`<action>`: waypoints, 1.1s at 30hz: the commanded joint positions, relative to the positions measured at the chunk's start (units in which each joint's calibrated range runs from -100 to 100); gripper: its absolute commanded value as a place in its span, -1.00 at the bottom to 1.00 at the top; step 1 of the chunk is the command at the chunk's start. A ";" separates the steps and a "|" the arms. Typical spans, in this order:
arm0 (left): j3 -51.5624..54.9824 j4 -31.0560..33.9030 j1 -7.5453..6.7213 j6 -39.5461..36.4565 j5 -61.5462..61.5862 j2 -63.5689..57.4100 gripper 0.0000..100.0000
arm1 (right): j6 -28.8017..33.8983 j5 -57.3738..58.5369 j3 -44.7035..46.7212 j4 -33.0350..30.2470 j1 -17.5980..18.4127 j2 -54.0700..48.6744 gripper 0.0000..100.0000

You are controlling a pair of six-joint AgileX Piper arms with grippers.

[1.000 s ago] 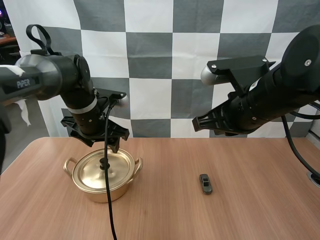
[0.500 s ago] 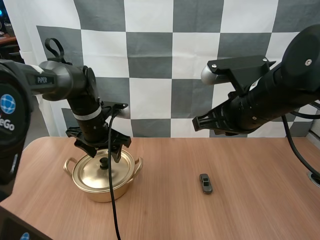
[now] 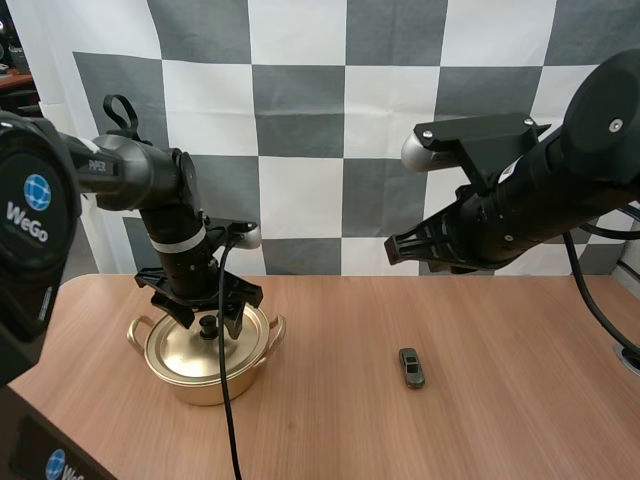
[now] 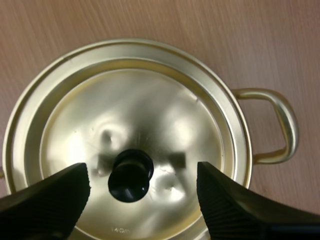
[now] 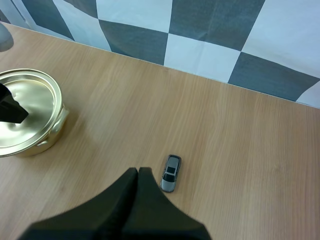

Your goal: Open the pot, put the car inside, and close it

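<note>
Pot [image 3: 200, 385], shiny and gold-coloured with a loop handle [image 4: 277, 125] at each side, sits on the wooden counter [image 3: 500, 430]. Its lid [image 3: 180, 348] is on, a shallow dome of the same gold metal seated inside the pot's rim. The left claw [image 3: 210, 320] hangs right over the lid, its two fingers spread wide to either side of the lid's black knob [image 4: 131, 175], with a gap on both sides and nothing held. The right claw [image 5: 136, 176] is up above the counter, well to the right of the pot, its fingers pressed together into one empty wedge. The car [image 3: 411, 367], a small grey toy with dark windows, lies on the counter well to the right of the pot.
</note>
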 commanded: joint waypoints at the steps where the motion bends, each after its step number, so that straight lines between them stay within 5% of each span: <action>1: -0.02 0.06 0.04 0.02 -0.04 0.01 1.00 | -0.01 0.45 0.00 -0.02 0.00 0.00 -1.00; 33: 3.08 -0.09 0.04 1.25 -9.70 0.01 1.00 | -0.01 0.65 0.00 -0.02 0.00 -2.14 -1.00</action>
